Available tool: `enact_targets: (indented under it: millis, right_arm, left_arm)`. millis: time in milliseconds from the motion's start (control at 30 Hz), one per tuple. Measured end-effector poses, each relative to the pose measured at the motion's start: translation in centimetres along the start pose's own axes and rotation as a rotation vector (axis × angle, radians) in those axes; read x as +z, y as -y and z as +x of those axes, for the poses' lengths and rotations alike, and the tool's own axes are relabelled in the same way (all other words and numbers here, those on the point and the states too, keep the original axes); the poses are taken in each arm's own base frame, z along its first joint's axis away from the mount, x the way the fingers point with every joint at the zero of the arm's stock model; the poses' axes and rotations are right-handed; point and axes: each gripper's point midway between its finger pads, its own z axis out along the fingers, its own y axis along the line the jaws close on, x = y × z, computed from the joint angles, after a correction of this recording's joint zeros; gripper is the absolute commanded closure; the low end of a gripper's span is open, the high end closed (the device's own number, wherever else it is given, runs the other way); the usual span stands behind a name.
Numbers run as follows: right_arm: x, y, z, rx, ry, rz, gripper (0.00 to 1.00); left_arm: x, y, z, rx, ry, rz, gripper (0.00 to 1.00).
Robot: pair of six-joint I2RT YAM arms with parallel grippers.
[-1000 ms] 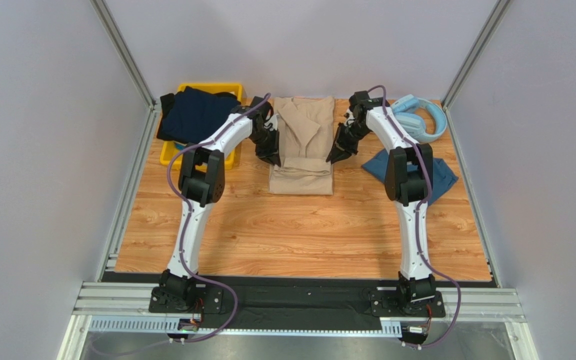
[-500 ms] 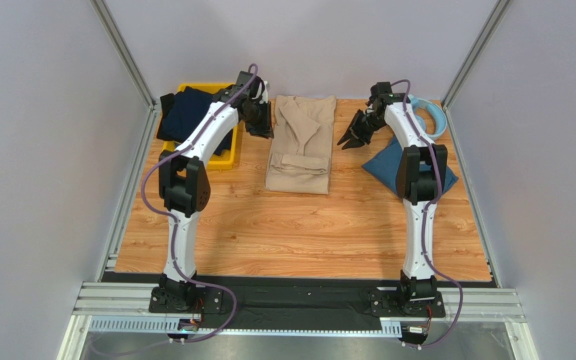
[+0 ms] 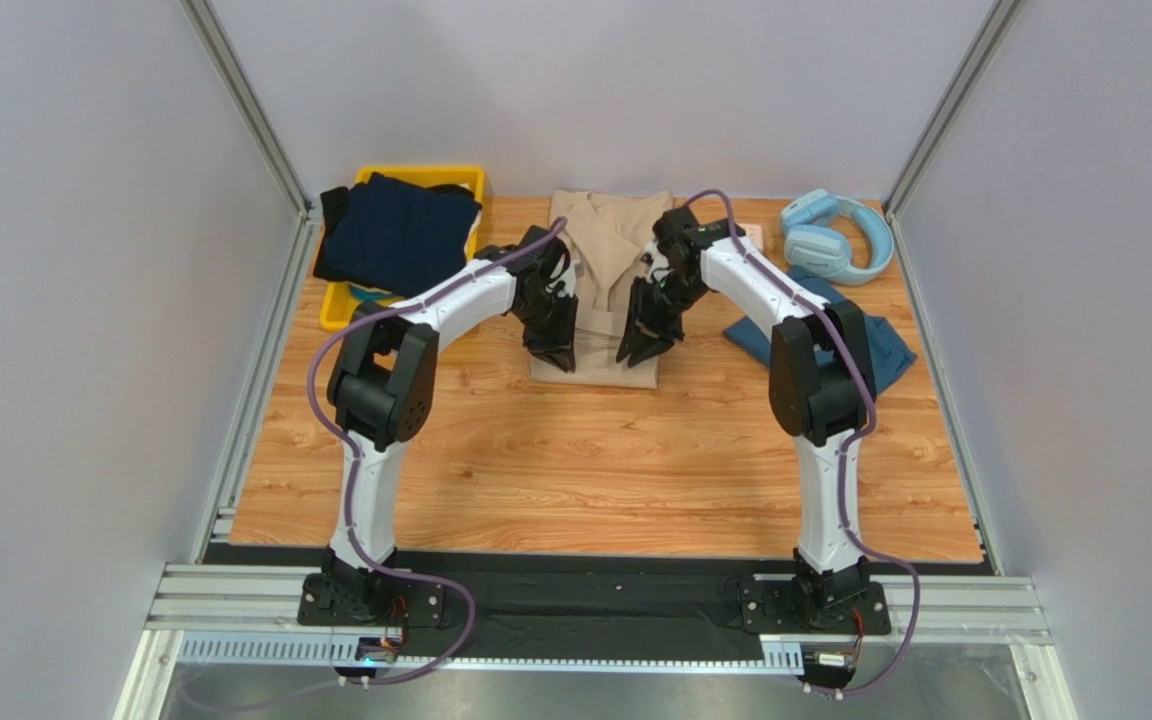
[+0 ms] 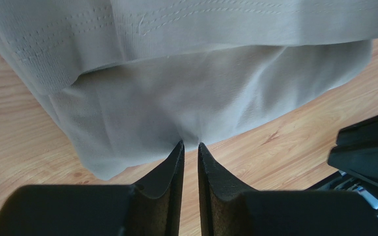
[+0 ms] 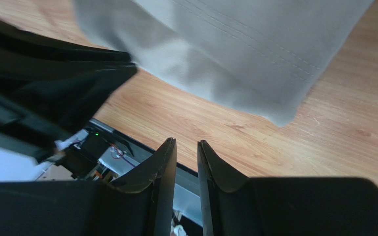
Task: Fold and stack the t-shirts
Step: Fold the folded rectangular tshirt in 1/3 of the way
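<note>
The beige t-shirt lies folded into a long strip at the back middle of the table. My left gripper and right gripper hover over its near end, close together. In the left wrist view the left gripper is shut, its tips at the near edge of the beige cloth, with nothing seen between them. In the right wrist view the right gripper is slightly open and empty. The navy t-shirt lies over a yellow bin. The teal t-shirt lies right, partly behind my right arm.
The yellow bin stands at the back left. Light-blue headphones lie at the back right. Metal frame posts and grey walls bound the table. The left arm's black parts show in the right wrist view.
Both grippers have swung from about the middle of the beige shirt's sides inward and toward me, and are now over its near end. The shirt lies as before.
</note>
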Motion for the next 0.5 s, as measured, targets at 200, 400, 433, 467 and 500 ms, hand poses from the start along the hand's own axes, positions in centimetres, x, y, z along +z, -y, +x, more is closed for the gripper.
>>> enact_targets:
  millis: [200, 400, 433, 467, 500]
  right_arm:
    - [3.1, 3.7, 2.4, 0.037, -0.099, 0.099, 0.75]
    - [4.8, 5.9, 1.5, 0.033, -0.082, 0.177, 0.76]
    - [5.1, 6.3, 1.4, 0.035, -0.082, 0.189, 0.77]
    - [5.5, 6.7, 1.4, 0.039, -0.085, 0.200, 0.79]
    - [5.6, 6.8, 1.5, 0.046, -0.096, 0.200, 0.81]
  left_arm:
    - [1.2, -1.4, 1.1, -0.014, -0.018, -0.020, 0.81]
    - [1.6, -2.1, 1.3, -0.010, -0.015, -0.034, 0.83]
    - [1.7, -2.2, 1.4, -0.009, -0.015, -0.036, 0.84]
    - [1.8, -2.3, 1.5, -0.009, -0.016, -0.038, 0.85]
    - [2.0, -2.5, 1.7, -0.009, -0.019, -0.038, 0.86]
